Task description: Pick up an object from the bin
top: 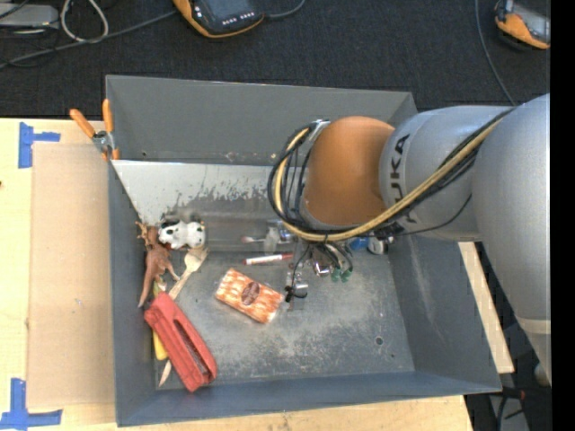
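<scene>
1. Gripper (294, 287) hangs just beside the right end of the orange patterned packet (246, 296); whether it is open or closed cannot be told.
2. Brown toy dinosaur (154, 268) lies left of the packet.

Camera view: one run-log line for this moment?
tool | position: at right end of orange patterned block | block: lying on bin floor

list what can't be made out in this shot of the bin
All in the camera view:
- small blue thing at back right: largely covered by the orange wrist cover and cables; kind unclear.
- small green thing beside it: too small to identify.
- thin yellow stick: mostly under the long red hinged tool.
- grey metal bin, back right corner: hidden by the grey arm.
</scene>
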Controlling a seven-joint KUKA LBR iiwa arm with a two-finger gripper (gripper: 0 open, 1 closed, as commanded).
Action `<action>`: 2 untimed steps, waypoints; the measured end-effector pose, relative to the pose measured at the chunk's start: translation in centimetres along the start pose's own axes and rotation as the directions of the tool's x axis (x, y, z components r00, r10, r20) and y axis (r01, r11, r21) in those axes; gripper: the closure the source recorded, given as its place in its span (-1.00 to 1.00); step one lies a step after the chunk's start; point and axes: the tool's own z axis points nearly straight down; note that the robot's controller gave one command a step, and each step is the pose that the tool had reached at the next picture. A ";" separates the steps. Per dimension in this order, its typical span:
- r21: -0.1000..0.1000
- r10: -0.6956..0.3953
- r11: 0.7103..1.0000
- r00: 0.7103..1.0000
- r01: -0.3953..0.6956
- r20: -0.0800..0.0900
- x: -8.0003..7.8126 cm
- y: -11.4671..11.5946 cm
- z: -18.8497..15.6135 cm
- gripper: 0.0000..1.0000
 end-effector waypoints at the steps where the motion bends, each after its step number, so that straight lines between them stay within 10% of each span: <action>1: -0.004 0.063 0.998 0.998 -0.063 -0.012 1.2 4.9 0.4 -1.00; 2: 0.001 0.027 1.000 1.000 -0.027 -0.004 2.7 3.6 3.5 -1.00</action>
